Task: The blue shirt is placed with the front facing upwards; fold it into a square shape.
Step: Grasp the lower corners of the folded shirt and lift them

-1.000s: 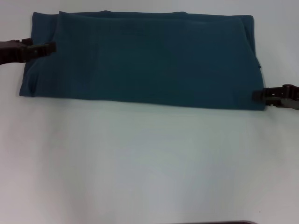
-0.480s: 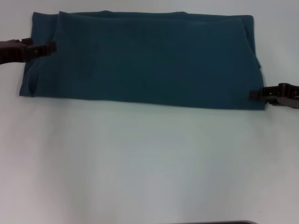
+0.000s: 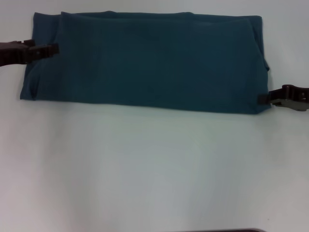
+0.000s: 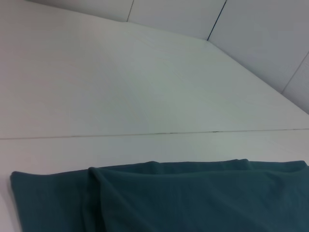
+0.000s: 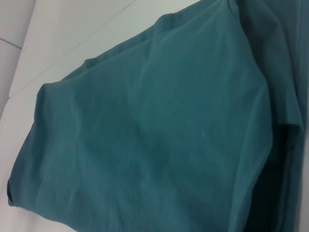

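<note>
White table (image 3: 145, 169) under folded blue shirt (image 3: 145, 58)

Blue shirt (image 3: 149, 60): solid dark teal-blue, no print showing on its visible face. Bench (image 3: 154, 169) beneath shirt: plain pale white. Left gripper (image 3: 48, 49) and right gripper (image 3: 265, 98), at shirt's opposite ends: dark brown-black.

I see a white bench (image 3: 154, 169) with a thin seam (image 4: 145, 134), and pale wall panels (image 4: 260, 34) behind.
</note>
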You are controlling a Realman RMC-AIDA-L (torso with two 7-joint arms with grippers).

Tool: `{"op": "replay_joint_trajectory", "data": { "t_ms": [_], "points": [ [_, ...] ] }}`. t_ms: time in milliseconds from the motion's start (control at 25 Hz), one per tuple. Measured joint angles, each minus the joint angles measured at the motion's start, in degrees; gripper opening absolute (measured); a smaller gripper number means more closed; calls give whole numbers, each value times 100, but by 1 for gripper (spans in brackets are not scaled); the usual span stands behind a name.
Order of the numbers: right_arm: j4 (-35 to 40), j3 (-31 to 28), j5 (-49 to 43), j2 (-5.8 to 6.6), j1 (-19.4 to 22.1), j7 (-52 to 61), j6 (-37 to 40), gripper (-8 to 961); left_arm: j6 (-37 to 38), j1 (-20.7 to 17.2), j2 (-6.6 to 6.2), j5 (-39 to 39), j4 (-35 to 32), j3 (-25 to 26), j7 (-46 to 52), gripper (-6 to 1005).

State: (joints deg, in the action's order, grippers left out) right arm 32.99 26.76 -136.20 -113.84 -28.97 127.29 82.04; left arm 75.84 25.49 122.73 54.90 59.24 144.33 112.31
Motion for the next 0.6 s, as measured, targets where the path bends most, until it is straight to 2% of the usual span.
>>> {"op": "replay_joint_trajectory", "data": {
  "t_ms": [120,360,600],
  "points": [
    [-2,-28,6,13,17,-1,1,19,0,0,-7,-1,0,1,0,813],
    [-3,-44,9,35,39,-7,3,15,-19,0,-11,-17,-25,-1,2,813],
    [-3,-49,18,47,41,-12,9,15,-57,-25,-213,-144,-311,12,178,814]
  ]
}}
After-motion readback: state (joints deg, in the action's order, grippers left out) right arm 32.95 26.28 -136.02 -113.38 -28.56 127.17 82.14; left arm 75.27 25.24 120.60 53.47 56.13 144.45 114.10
